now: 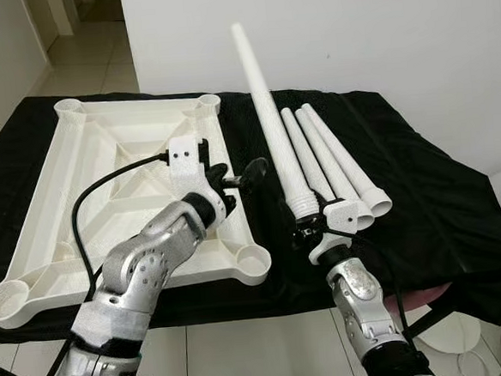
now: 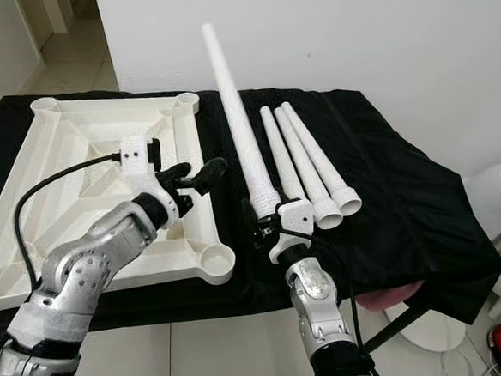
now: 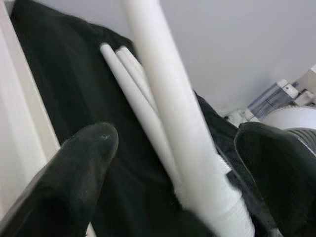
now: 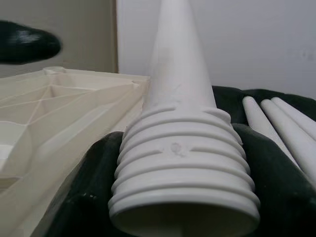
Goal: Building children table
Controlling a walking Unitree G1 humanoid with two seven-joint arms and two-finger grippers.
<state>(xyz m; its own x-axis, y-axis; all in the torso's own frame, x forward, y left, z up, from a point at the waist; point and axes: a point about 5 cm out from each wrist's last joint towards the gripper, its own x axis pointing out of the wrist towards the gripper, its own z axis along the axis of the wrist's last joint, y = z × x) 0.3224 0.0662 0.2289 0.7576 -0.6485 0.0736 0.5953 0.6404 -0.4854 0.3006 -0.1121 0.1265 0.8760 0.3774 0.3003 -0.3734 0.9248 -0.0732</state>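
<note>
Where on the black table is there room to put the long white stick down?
The black cloth is bare right of the three lying legs, out to its edge. A narrow strip runs between the tabletop and the held leg, but the left gripper hovers there. The right gripper grips the leg's threaded end.

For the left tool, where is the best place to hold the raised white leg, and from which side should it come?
Probably the smooth shaft just above the threaded end, coming from the tabletop side. The raised leg tilts up, its threaded end gripped by the right tool; the open left tool already faces that shaft, clear of the three lying legs.
</note>
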